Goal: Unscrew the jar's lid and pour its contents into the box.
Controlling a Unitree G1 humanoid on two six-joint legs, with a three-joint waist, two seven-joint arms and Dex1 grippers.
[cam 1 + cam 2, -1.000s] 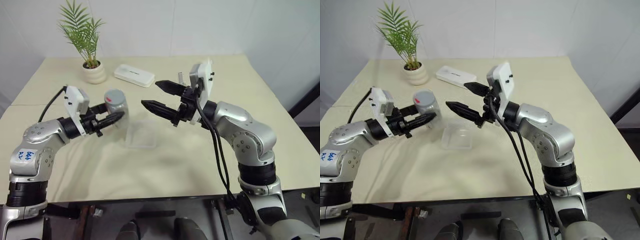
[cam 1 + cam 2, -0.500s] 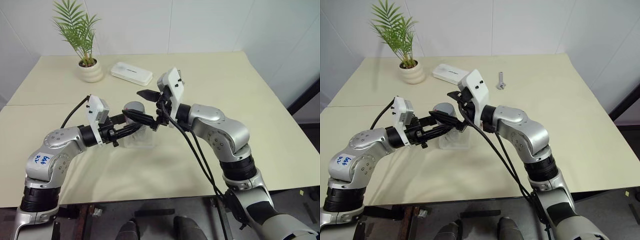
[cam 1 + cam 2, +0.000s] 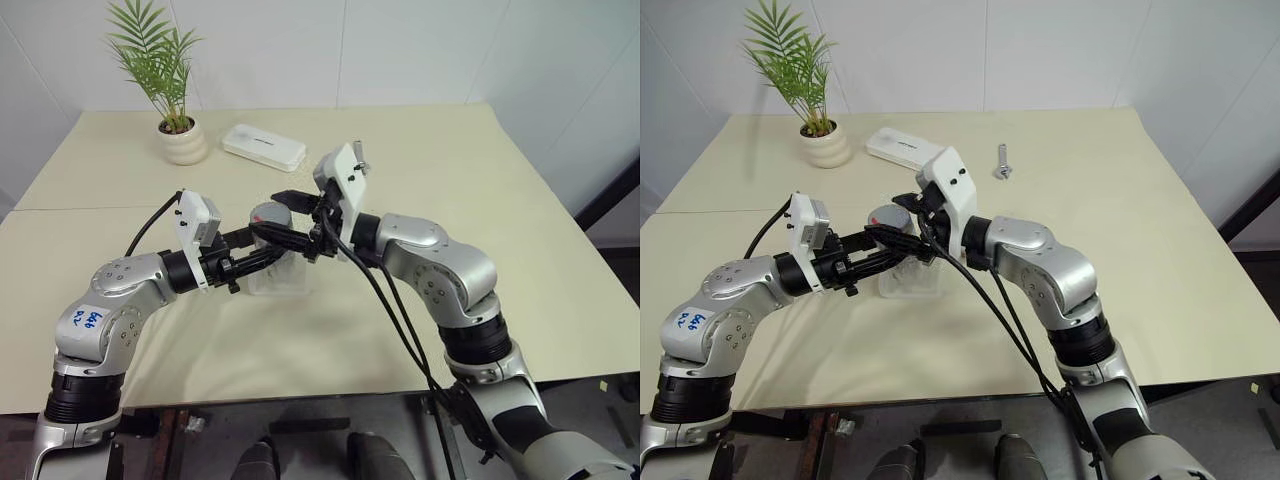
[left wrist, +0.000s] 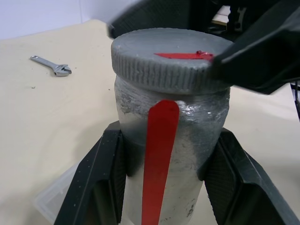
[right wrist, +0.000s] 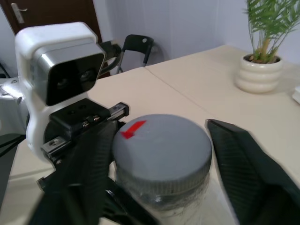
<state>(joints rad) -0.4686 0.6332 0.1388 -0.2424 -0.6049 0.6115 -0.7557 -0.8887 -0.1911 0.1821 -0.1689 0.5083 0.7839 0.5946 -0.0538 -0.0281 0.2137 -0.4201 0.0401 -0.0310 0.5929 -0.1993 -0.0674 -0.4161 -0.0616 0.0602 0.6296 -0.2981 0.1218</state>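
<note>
My left gripper (image 3: pixel 265 243) is shut on the silver jar (image 4: pixel 173 140), one finger on each side of its body, and holds it upright. The jar has a red stripe down its side. Its grey ribbed lid (image 5: pixel 161 145), marked red on top, sits on the jar. My right gripper (image 3: pixel 265 212) reaches in from the right and is closing on the lid's rim, with its fingers (image 5: pixel 248 173) on opposite sides. The clear plastic box (image 3: pixel 282 283) lies on the table just beneath and behind the jar. The contents are hidden inside the jar.
A cream plant pot (image 3: pixel 184 143) with a palm stands at the back left. A white oblong case (image 3: pixel 264 147) lies beside it. A small metal wrench (image 3: pixel 1001 160) lies farther back toward the right on the beige table (image 3: pixel 450 160).
The head camera has shifted. My right gripper came left to the jar and is closing its open fingers on the lid. My left gripper carried the jar a little right, over the box.
</note>
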